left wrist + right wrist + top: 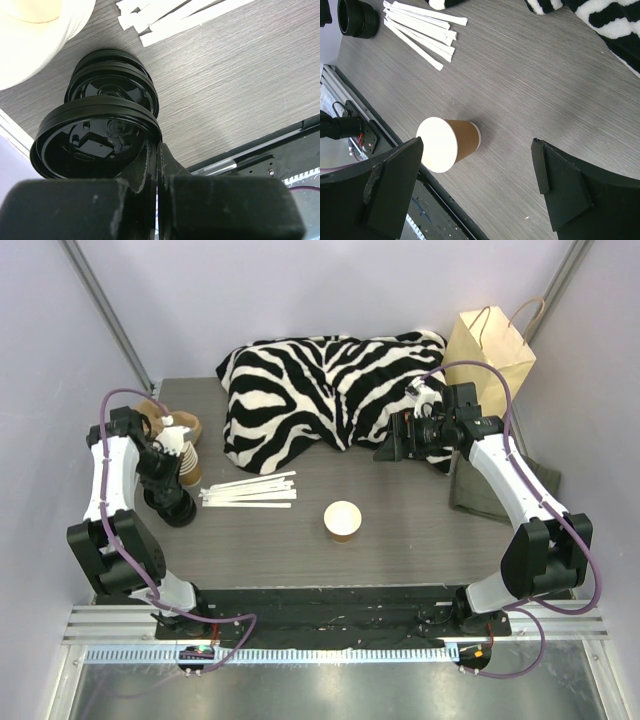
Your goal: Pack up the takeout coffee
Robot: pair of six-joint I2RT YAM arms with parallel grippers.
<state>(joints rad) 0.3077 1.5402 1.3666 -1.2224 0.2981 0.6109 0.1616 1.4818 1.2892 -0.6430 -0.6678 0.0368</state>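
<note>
The left tool (156, 152) pinches 1 black lid (95, 137) by its rim; the right tool (477, 150) gapes. The paper cup (343, 520) looks light and crushable: hold its wall gently.

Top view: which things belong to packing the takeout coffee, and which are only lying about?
For the job: brown paper cup, no lid yet; black lid pinched in the left tool; kraft bag, likely the packing target.
Lying about: zebra cloth; white wrapped sticks; stack of spare cups; stack of spare lids.
</note>
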